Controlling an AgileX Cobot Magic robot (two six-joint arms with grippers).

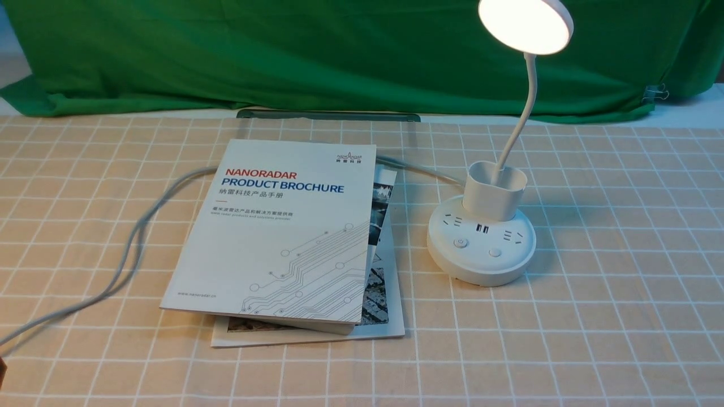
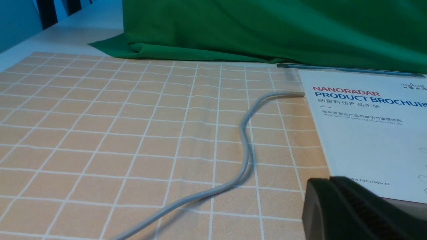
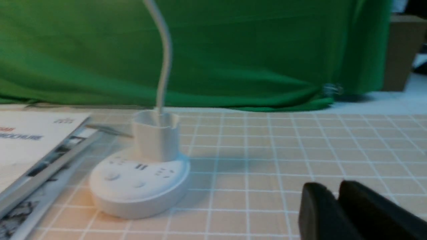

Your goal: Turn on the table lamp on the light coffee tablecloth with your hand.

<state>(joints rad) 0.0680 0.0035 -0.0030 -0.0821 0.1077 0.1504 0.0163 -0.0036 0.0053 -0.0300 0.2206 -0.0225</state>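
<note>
Currently the table lamp (image 1: 491, 226) stands on the light coffee tablecloth (image 1: 622, 254), at 3 o'clock from the product brochure (image 1: 277, 232), and its disc head (image 1: 525, 24) glows. Judged as light rigid plastic on a broad puck base with a thin neck (image 1: 523, 107): do not grip it. Press straight down on a base button (image 1: 461, 243); a sideways push could slide it. Its grey cable (image 1: 124, 249) runs toward 9 o'clock. The left gripper (image 2: 347, 206) and right gripper (image 3: 337, 206) show jaws together, holding nothing.
</note>
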